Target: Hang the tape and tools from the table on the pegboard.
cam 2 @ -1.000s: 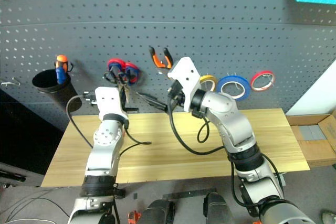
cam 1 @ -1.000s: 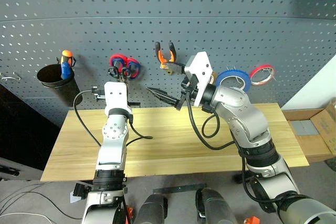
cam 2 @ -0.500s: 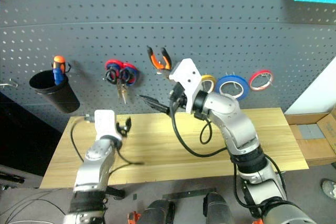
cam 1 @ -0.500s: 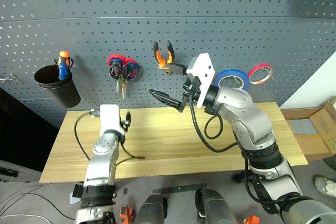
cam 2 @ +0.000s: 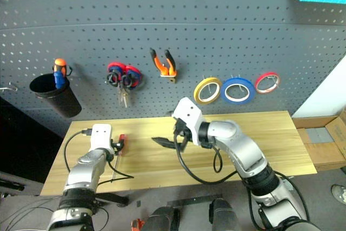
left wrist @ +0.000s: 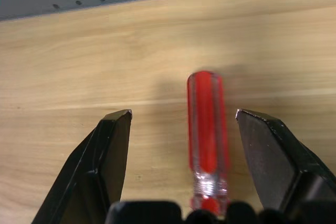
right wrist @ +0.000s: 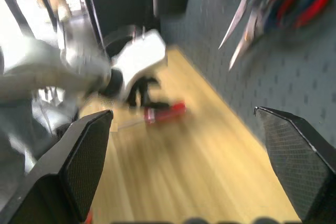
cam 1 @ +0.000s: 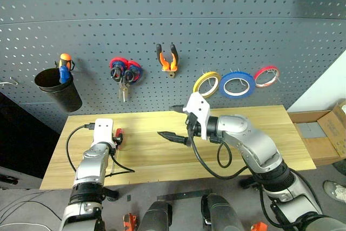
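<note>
Straddling red-handled screwdriver [left wrist: 206, 129] on table [cam 1: 259, 133] with wide-open left gripper [left wrist: 184, 124], handle off-centre toward 3 o'clock finger, needing centring before closing; right gripper [cam 1: 174, 121] gaping empty.

The screwdriver [left wrist: 207, 135] lies on the table's [cam 1: 270, 133] left end; the pliers [cam 1: 169, 58] and tape [cam 1: 206, 84] hang on the pegboard [cam 1: 227, 25] behind.

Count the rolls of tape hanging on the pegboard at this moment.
3, side by side on the pegboard, right of the pliers: the yellow tape, then the blue roll, then the thin red roll farthest right. None looks hidden.
</note>
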Robot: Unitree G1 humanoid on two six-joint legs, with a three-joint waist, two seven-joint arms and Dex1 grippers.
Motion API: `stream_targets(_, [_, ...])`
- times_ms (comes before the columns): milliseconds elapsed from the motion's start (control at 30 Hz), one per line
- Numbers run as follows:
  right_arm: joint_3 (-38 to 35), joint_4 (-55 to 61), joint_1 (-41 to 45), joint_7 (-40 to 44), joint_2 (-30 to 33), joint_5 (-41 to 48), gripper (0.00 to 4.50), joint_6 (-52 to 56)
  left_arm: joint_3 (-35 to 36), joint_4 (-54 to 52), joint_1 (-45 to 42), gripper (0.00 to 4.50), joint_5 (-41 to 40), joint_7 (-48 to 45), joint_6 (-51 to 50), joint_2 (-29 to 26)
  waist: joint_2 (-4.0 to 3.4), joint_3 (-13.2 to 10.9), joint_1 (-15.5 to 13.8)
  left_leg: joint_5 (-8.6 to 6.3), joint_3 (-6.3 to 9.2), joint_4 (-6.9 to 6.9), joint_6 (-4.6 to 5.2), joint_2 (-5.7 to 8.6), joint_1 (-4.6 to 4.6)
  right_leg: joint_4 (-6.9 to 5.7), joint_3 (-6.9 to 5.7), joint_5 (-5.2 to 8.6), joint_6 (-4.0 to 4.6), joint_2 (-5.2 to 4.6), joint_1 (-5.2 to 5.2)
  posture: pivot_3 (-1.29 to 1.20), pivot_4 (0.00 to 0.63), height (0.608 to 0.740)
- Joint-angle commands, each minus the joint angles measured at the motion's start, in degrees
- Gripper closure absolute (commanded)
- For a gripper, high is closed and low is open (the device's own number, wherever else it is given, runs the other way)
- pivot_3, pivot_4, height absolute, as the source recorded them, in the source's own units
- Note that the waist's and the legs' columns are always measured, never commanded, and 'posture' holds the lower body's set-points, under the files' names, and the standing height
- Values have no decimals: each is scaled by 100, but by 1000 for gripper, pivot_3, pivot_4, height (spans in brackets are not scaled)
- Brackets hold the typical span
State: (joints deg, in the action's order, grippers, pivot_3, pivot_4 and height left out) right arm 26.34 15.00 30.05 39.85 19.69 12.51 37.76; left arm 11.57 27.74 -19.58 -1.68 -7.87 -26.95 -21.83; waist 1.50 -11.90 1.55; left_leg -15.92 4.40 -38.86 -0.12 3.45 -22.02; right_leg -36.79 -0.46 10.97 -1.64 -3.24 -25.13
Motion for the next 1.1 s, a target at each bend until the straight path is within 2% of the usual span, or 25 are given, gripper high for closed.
stream_targets(33, [171,117,-102,44,70,-187,0,-64,-41,375,-131,1111,51,10,-20,-98,2,-1,10,0,-1,0,0,0,-1,0,0,0,0,0,-2,-53,206,740])
stream_targets(300, [26,194,-90,15,-14,-206,0,37,-240,828,-182,1111,31,-332,-364,-78,1,0,15,0,2,0,0,-1,10,-1,-2,1,-2,-3,10,-60,203,740])
stream_targets(433, [31,204,-80,25,-23,-218,0,52,-286,889,-238,1111,67,-300,-906,-105,-1,1,19,0,3,0,0,0,22,-1,-4,4,-7,-4,22,-58,204,740])
stream_targets(533, [49,170,-73,36,-27,-232,0,51,-218,622,-132,1684,-50,-346,-1268,-132,-2,2,28,0,2,1,0,0,27,-2,-2,18,-30,-4,25,-58,204,740])
stream_targets(733, [44,-25,48,56,-98,-279,0,-75,-171,-427,242,3728,-258,-411,-2018,-96,-5,3,43,0,3,4,-1,-1,28,-4,2,20,-34,-7,22,-30,198,740])
stream_targets(833, [10,-111,152,114,-100,-282,0,-211,-142,-1255,441,3756,-375,-450,-2344,-89,-5,2,37,0,3,5,-1,-1,27,-3,2,21,-34,-7,21,-23,184,740])
stream_targets(933, [-299,139,396,496,-305,265,0,-335,-16,-2671,735,3756,-363,-262,-2501,-114,2,-1,24,-1,5,5,-2,-1,14,1,0,20,-34,-7,11,-12,175,740])
stream_targets(967, [-363,178,453,579,-350,367,0,-346,-11,-3020,811,3756,-335,-224,-2514,-139,3,-2,17,-1,5,5,-3,-1,4,0,1,5,-8,-8,2,-8,172,740])
stream_targets(1100, [-512,221,714,846,-464,672,0,-321,121,-4555,904,3756,-201,-93,-2003,-289,6,1,-12,-3,15,7,-9,-2,-3,2,-4,5,-7,-7,-3,23,159,740])
